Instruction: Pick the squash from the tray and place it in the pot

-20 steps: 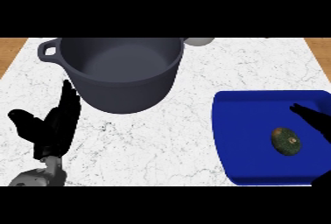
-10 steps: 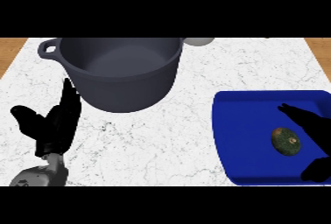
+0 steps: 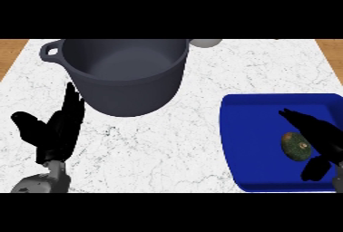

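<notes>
Squash (image 3: 295,146): dark green, lying on the blue tray, at about 4 o'clock in the view.
Right robot hand (image 3: 320,136): over the tray just at the squash's 3 o'clock side, fingers straight and apart, not closed on it.
Tray (image 3: 251,136): on the tabletop at 4 o'clock.
Pot (image 3: 120,72): dark grey, standing open at 11 o'clock, well apart from the tray.
Left robot hand (image 3: 53,131): at 8 o'clock, resting, fingers straight up.
Tabletop (image 3: 181,131): white marble.

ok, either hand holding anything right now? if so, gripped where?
Nothing held. The right hand hovers open over the squash on the tray, fingers not closed round it. The left hand rests open beside the pot.
</notes>
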